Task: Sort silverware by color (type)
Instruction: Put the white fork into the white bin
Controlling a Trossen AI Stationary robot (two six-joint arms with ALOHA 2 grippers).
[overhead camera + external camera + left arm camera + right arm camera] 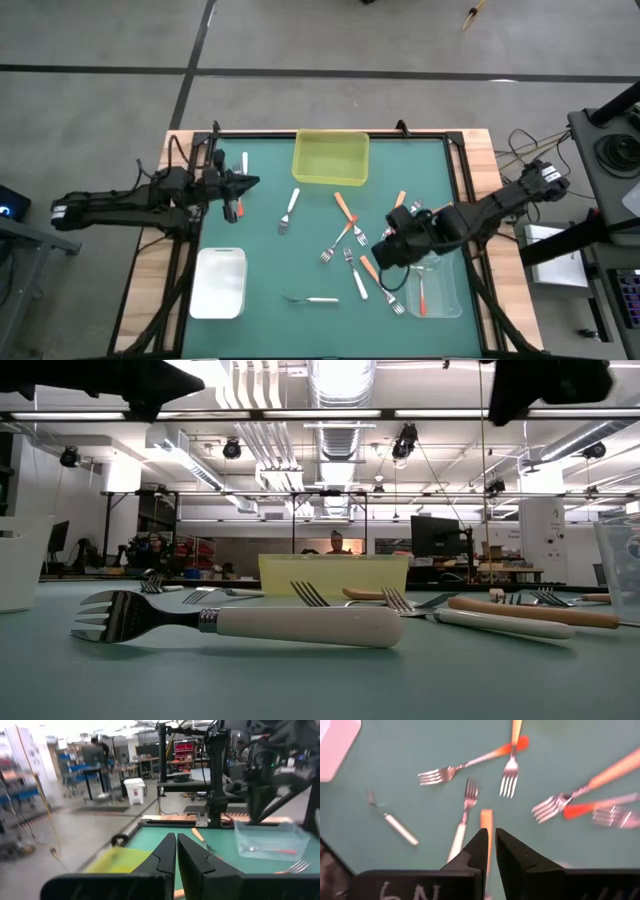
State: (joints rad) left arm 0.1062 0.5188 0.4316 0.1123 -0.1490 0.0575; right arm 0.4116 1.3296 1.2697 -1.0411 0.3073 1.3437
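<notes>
The silverware is small forks with white, light orange or red-orange handles. Several lie loose on the green mat [300, 250] at mid-table, among them a white one [290, 210] and an orange one [346, 208]. A white-handled fork [240, 623] lies nearest the front edge. My right gripper [490, 831] hangs shut above the mat, over an orange handle [486, 820] that lies on it, with nothing between its fingers; the high view places this gripper [382, 256] right of centre. My left gripper [176, 836] is shut and held level above the table's left side [255, 182].
A yellow bin [331, 158] stands at the far middle and a white tray [220, 283] at the near left. At the near right, a clear container [440, 290] holds a red-handled fork [423, 293]. A red-orange fork [240, 208] lies under the left arm.
</notes>
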